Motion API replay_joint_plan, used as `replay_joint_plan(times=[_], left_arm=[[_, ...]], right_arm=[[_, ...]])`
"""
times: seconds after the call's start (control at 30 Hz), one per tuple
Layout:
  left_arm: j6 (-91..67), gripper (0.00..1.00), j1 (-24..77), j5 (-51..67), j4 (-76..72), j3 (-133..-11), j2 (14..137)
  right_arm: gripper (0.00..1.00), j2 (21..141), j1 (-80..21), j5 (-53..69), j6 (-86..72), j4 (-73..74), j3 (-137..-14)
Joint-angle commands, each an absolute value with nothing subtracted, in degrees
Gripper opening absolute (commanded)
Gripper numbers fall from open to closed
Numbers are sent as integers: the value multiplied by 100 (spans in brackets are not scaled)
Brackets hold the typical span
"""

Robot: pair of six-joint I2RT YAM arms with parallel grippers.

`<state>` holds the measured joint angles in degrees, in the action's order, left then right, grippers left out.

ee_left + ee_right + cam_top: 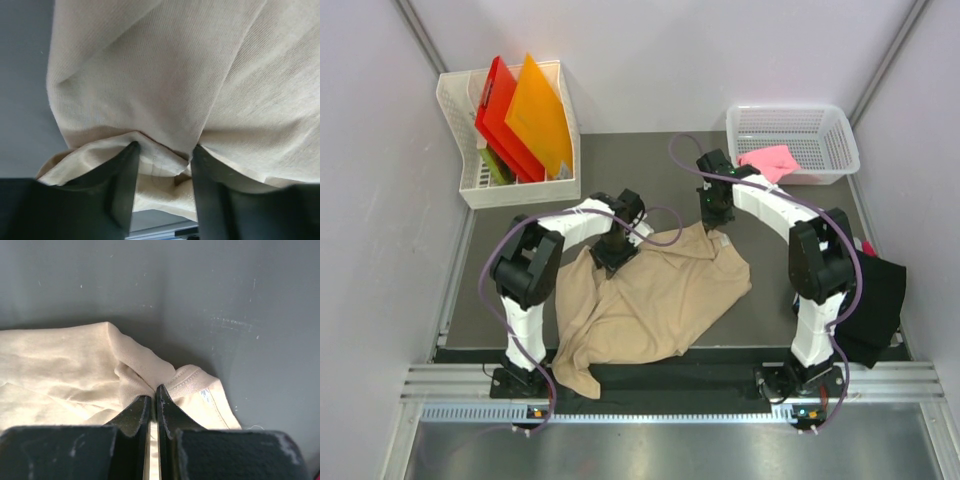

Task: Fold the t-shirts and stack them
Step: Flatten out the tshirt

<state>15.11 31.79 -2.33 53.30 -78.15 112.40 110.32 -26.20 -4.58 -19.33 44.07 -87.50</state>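
Down on the bench (620,160), the tan shirt (660,295) sprawls at centre, both arms elbowed in over its 12 o'clock edge. The wrist views show the grips: left claw (162,162) clamps a thick fold at 11 o'clock, while right claw (154,399) is pinched narrow on the collar beside the label (205,396), at 1 o'clock.

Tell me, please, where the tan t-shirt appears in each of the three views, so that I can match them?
Top external: tan t-shirt crumpled mid-table, between the arms.
Left wrist: fills the upper frame; a fold sits between the fingers of the left gripper.
Right wrist: lower left; its edge pinched by the right gripper.
Shared landmark: the dark grey table.
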Motion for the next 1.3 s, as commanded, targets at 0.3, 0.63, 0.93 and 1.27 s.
replay_joint_plan(times=[0.3,0.63,0.93,1.27], left_arm=[[1846,20,2874,-211,5519,-8068,10829],[1749,28,2874,-53,5695,-8086,10670],[1679,41,2874,-35,5792,-8147,10644],[1608,38,2865,150,5757,-8104,10644]], right_arm=[[0,10872,-2733,-448,-1960,4166,-8640],[0,10837,-2725,-422,-1925,4148,-8561],[0,10758,-2733,-439,-1881,4113,-8420],[0,10661,-2733,-440,-1872,4087,-8315]])
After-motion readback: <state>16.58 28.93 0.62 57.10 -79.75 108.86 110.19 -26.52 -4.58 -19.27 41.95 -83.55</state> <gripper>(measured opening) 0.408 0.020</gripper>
